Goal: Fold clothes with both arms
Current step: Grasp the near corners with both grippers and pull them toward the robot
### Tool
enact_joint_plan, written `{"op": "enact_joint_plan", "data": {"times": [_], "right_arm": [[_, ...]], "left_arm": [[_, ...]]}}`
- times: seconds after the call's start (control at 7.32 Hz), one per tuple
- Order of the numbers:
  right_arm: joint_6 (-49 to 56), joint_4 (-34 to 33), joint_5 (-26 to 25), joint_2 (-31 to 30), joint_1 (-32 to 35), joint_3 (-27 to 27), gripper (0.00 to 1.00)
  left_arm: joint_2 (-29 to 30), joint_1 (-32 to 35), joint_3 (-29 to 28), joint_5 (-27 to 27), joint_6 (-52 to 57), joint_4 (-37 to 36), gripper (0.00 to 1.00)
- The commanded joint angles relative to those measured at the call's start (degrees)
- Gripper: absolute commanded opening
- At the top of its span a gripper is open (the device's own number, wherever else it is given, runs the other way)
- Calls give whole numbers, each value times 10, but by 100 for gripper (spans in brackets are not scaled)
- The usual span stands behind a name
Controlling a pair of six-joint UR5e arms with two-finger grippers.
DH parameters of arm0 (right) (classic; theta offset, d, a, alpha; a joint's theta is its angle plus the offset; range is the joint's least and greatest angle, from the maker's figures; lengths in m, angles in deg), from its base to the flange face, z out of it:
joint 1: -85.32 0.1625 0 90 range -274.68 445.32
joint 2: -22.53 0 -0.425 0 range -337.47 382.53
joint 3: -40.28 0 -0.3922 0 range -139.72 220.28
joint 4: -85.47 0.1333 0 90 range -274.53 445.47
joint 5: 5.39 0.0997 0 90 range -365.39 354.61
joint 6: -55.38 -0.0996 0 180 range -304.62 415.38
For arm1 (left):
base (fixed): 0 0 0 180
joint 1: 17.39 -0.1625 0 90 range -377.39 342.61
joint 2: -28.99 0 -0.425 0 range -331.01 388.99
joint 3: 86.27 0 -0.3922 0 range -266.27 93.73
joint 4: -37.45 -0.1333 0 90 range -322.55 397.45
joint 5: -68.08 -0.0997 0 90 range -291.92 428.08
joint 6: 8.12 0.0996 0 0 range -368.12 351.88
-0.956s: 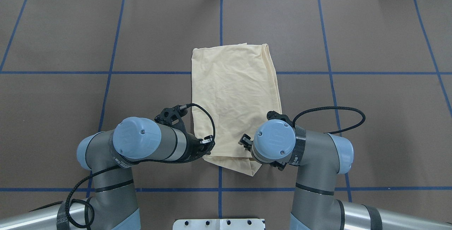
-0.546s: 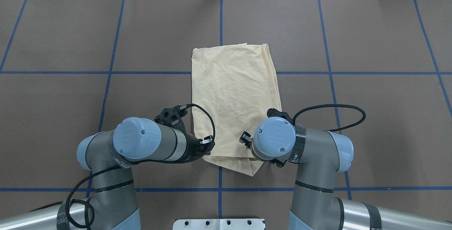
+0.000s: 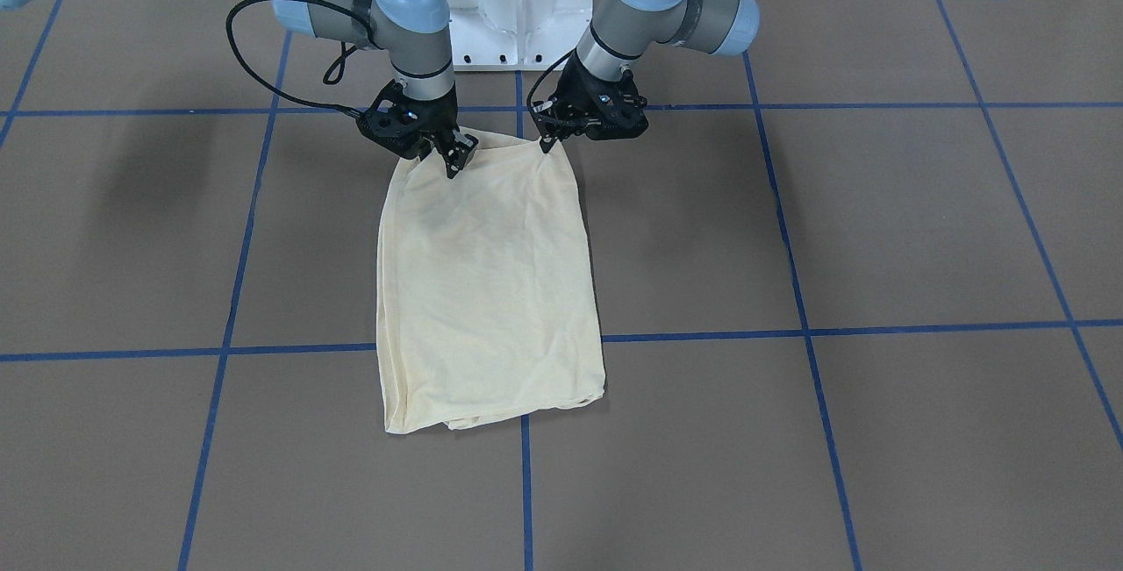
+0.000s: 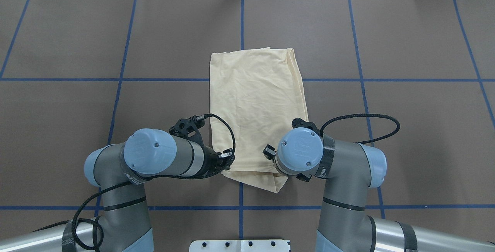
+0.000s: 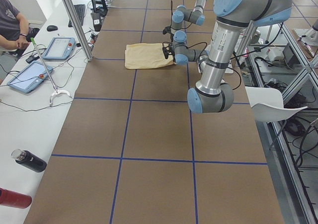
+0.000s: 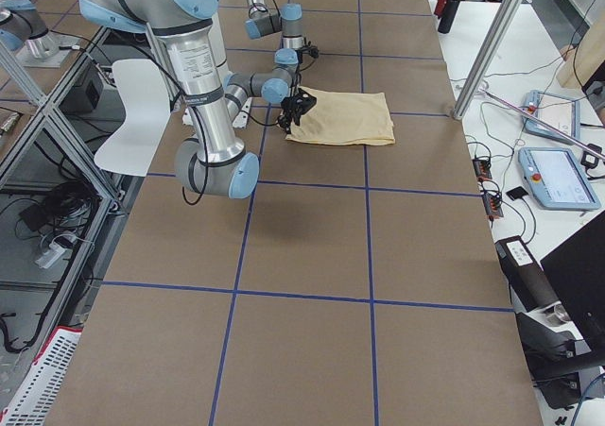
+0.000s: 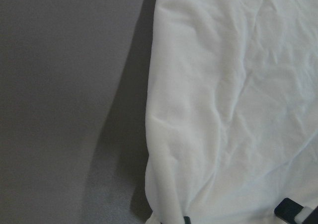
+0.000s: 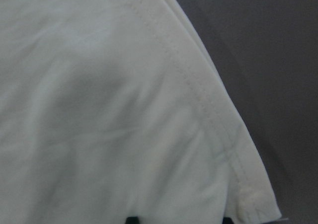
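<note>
left claw (image 3: 549,141): set on one robot-side corner of the t-shirt (image 3: 487,281); tips are closed with cloth between them. right claw (image 3: 454,157): still parted but closing, set on the other robot-side corner beside a stitched hem. t-shirt: laid flat as a folded oblong at mid-surface (image 3: 790,422), no print shown. fabric is judged thin, light and limp, with layers apt to slip apart; all layers at each corner are best pinched together, evenly on both sides.
</note>
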Motion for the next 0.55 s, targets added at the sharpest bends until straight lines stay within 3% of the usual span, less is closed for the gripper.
{"op": "enact_joint_plan", "data": {"times": [0.0, 0.14, 0.41], "right_arm": [[-1, 0, 1, 1, 0, 1, 36], [-5, 0, 1, 1, 0, 1, 28], [-7, 0, 1, 1, 1, 4, 0]], "left_arm": [[1, 1, 1, 0, 0, 0, 0], [1, 1, 1, 0, 0, 0, 0], [1, 1, 1, 0, 0, 0, 0]]}}
